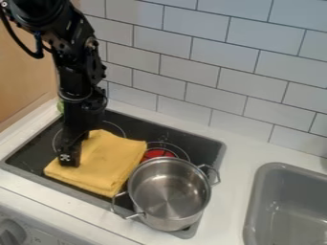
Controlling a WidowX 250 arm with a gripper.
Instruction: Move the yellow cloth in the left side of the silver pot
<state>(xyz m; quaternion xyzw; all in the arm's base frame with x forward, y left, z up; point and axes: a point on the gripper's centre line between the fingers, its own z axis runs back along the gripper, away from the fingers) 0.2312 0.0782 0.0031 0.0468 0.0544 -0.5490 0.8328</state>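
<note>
**Folded yellow cloth [110,160] lies on the stovetop [203,146] at the silver pot's [169,194] 10 o'clock side**

With 12 o'clock at the top of the view, the black arm [75,79] comes in from 11 o'clock and hangs down over the stovetop. Its hand [69,160] points downward at the cloth's 9 o'clock part, just over it or touching it. The hand is open; I cannot tell whether it is gripping the fabric.

The cloth is folded into a thick, layered pad and lies flat, outside the pot. The pot stands upright at the cloth's 4 o'clock, close beside it; whether the two touch is hard to tell. One wire handle [121,208] sticks out at the pot's 8 o'clock, the other [212,175] at its 2 o'clock. Just beyond the rim, toward 11 o'clock, a red patch [158,153] shows on the black glass.

The stovetop is set in a white tabletop [233,139]. A grey sink [287,210] lies at the pot's 3 o'clock, a tiled wall [246,81] rises toward 1 o'clock, and a knob [11,233] sits at the view's 7 o'clock corner.
</note>
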